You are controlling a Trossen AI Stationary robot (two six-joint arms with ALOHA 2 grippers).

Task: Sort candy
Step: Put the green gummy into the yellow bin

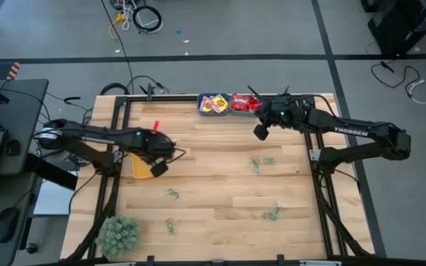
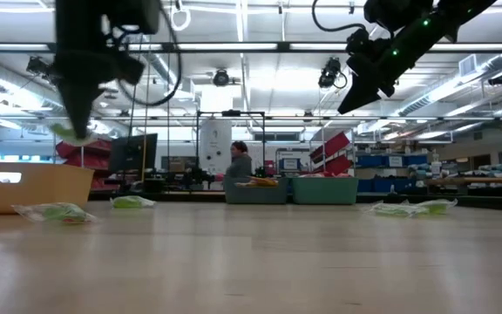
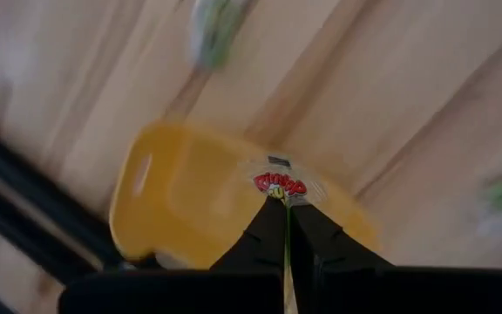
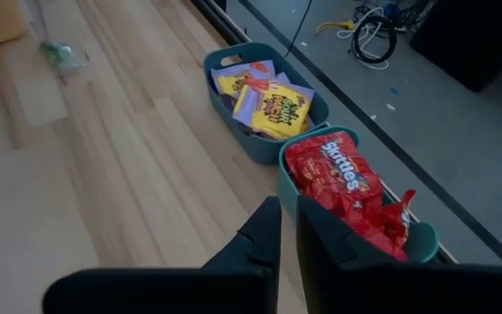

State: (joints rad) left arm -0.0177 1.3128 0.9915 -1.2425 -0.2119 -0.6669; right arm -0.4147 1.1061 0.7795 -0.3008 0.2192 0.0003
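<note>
Both jaws are closed: the left gripper [image 3: 287,209] pinches a small clear-wrapped candy piece [image 3: 280,184] with a red label, while the right gripper [image 4: 288,228] has its fingers pressed together on nothing.

The left wrist view shows that pinched piece most clearly; it hangs over a yellow bin [image 3: 181,201] whose inside looks bare. From overhead the same bin [image 1: 140,167] is mostly covered by the left arm, near the worktop's [image 1: 213,177] left edge. The level view shows the left gripper [image 2: 75,131] raised above the worktop with something pale green at its tip, and a tan-looking box at the far left.

The right wrist view gives the clearest look into two teal bins at the far edge. One teal bin [image 4: 260,139] holds yellow packets [image 4: 273,106] with purple marks; the other teal bin [image 4: 421,244] is heaped with red packets [image 4: 347,187] bearing white lettering. Overhead, the right gripper [image 1: 261,131] hovers just in front of these bins.

Pale green pieces [image 1: 261,162] in clear wrappers lie scattered loose over the worktop, some in the middle, others nearer the front edge [image 1: 272,214]. A green fuzzy plant ball [image 1: 118,233] sits at the front left corner. A person [image 2: 238,161] shows in the room beyond.
</note>
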